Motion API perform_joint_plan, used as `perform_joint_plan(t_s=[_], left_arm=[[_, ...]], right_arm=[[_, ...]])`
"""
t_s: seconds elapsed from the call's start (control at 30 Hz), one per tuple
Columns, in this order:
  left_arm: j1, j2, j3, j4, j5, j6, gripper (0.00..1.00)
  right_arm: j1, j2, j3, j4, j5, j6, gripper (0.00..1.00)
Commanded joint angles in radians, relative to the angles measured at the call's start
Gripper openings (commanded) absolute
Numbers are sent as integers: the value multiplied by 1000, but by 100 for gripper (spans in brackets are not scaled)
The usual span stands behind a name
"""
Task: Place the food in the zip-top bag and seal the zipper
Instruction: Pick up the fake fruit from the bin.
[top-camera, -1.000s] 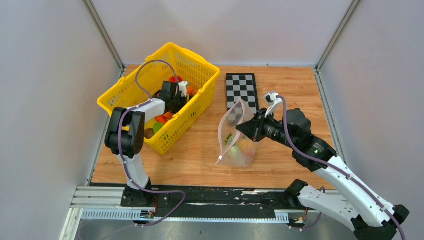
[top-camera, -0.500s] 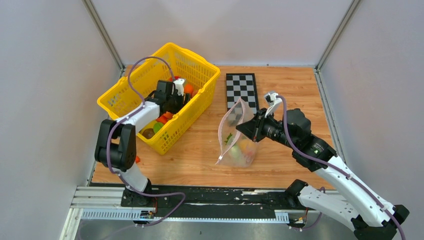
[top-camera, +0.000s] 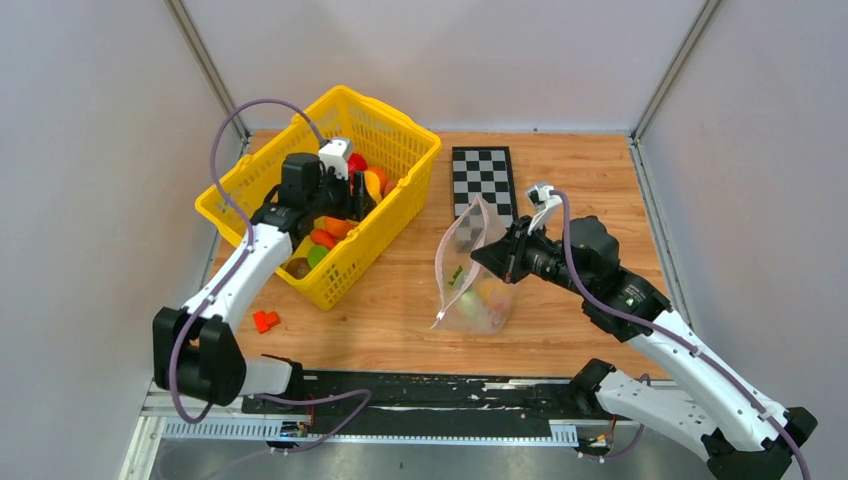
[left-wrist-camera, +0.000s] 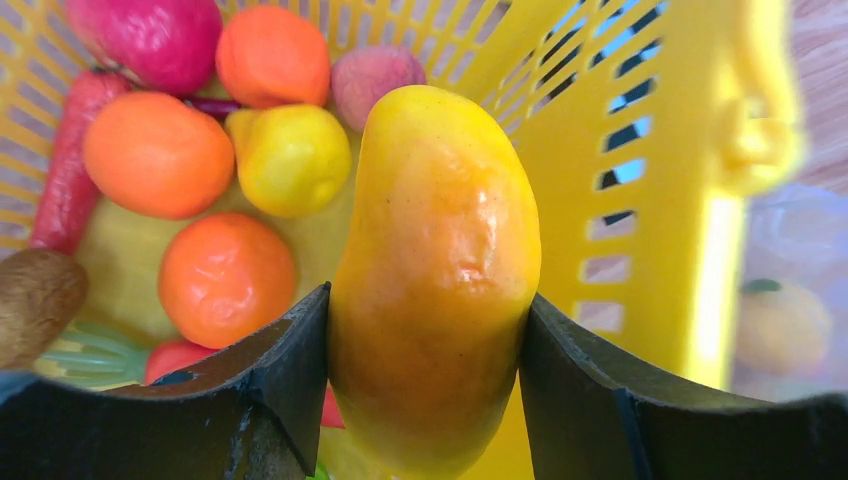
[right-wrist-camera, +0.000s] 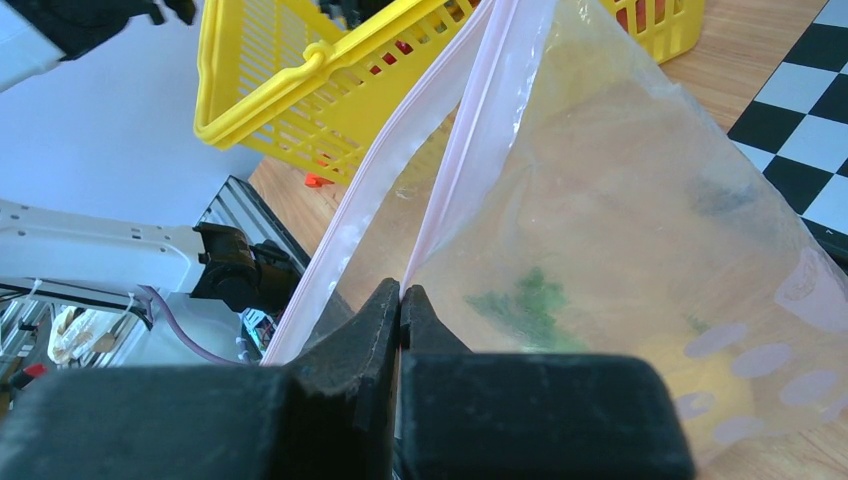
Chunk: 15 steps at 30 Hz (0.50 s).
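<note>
My left gripper (left-wrist-camera: 425, 340) is shut on a yellow-orange mango-shaped piece of food (left-wrist-camera: 435, 250), both black fingers (left-wrist-camera: 280, 370) pressing its sides. It hangs above the yellow basket's inside, near the right wall (top-camera: 366, 188). More food lies below: orange rounds (left-wrist-camera: 158, 155), a yellow piece (left-wrist-camera: 290, 158), a pink one. My right gripper (right-wrist-camera: 401, 292) is shut on the zipper (right-wrist-camera: 470, 130), holding up the zip-top bag (top-camera: 470, 285) with its mouth standing open toward the basket. Green and yellow pieces show through the bag (right-wrist-camera: 620, 230).
The yellow basket (top-camera: 400, 135) stands at the back left. A checkerboard (top-camera: 483, 175) lies behind the bag. A small red piece (top-camera: 265, 321) lies on the wood near the left arm's base. Grey walls close in both sides.
The left gripper closed on the mango piece and rose out of the basket's pile; the left arm's elbow swung down and left, uncovering the small red piece. The right arm and bag stayed still.
</note>
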Motion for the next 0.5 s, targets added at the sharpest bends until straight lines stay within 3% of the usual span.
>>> perform_joint_plan(t_s=[0.0, 0.27, 0.47], left_arm=[[-10, -135, 4, -24, 34, -33, 45], [-10, -241, 16, -40, 74, -62, 46], [-10, -318, 22, 25, 187, -140, 46]], right_arm=[[1, 5, 12, 38, -6, 11, 0], [2, 13, 12, 48, -12, 16, 0], [1, 20, 15, 49, -14, 14, 0]])
